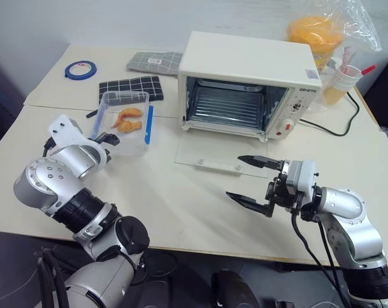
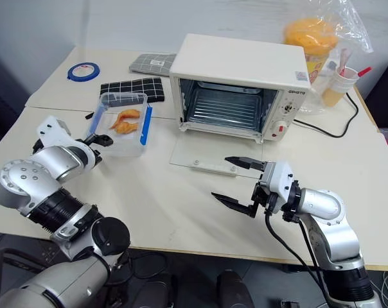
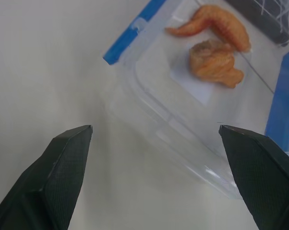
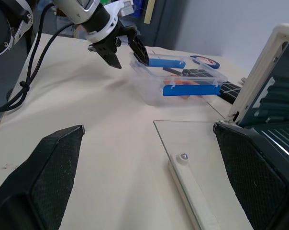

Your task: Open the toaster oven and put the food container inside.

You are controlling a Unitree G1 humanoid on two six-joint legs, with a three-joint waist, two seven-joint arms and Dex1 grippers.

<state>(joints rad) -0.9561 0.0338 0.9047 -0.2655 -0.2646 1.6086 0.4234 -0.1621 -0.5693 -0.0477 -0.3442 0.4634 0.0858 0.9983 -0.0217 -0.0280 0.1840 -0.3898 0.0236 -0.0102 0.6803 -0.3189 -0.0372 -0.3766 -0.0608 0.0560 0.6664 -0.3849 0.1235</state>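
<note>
The cream-white toaster oven (image 1: 245, 64) stands at the back middle of the table. Its glass door (image 1: 210, 153) lies flat and open, and the wire rack (image 1: 226, 106) inside is bare. The food container (image 1: 124, 122), a clear box with blue clips and orange food pieces, rests on the table left of the oven. My left gripper (image 1: 101, 128) is open at the container's near left corner, and the container (image 3: 183, 96) lies just ahead of its fingers. My right gripper (image 1: 234, 176) hovers open and empty in front of the door, pointing left.
A blue tape roll (image 1: 80, 69) and two checkered cloths (image 1: 131, 88) lie behind the container. A plastic bag of orange items (image 1: 319, 35), a cup (image 1: 340, 82) and a black cable (image 1: 335, 130) sit right of the oven. Bare tabletop (image 1: 181, 199) lies between the grippers.
</note>
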